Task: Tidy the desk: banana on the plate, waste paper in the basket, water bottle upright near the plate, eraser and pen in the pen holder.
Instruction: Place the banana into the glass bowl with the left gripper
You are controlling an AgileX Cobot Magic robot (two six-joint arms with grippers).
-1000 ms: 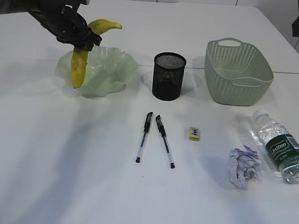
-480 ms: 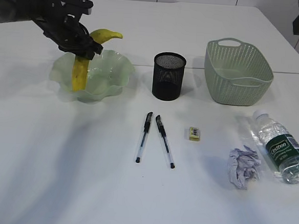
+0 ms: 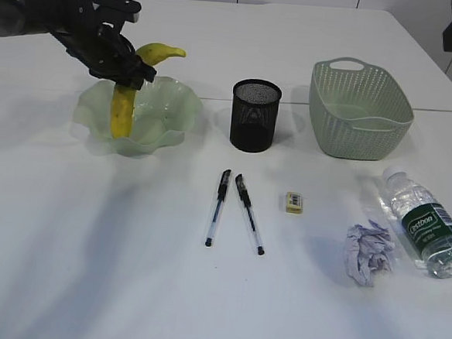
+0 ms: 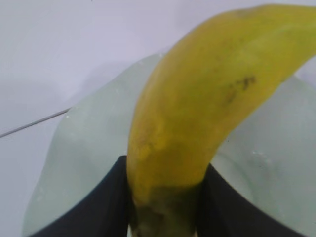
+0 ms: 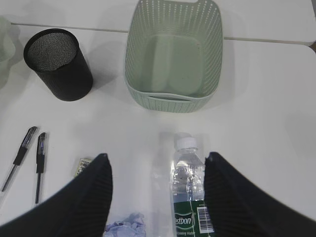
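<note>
Left gripper [image 3: 126,73]: fingers pressed against the sides of the banana [image 3: 122,109], pinching it near its upper bend. The fruit hangs with its lower end inside the plate [image 3: 168,107]; whether that end rests on the glassy floor cannot be confirmed, since the wrist view shows only banana against pale green dish. Upper tip projects past the rim.

Right gripper [image 5: 157,195]: fingers spread wide, nothing between them, poised above the water bottle [image 5: 190,190], which lies on its side on the desk [image 3: 87,268].

Handling, as a judgement: the banana is soft and bruises under a hard pinch; grip mid-body, lightly. The bottle is smooth and rolls; take it across the labelled barrel. The plate looks brittle and light enough to slide if nudged.

Containers: basket [image 3: 360,110] holds nothing; the waste paper [image 3: 369,253] lies beside the bottle. Pen holder [image 3: 255,116] appears empty; two pens [image 3: 218,206] and the eraser [image 3: 293,202] lie on the desk in front of it.
</note>
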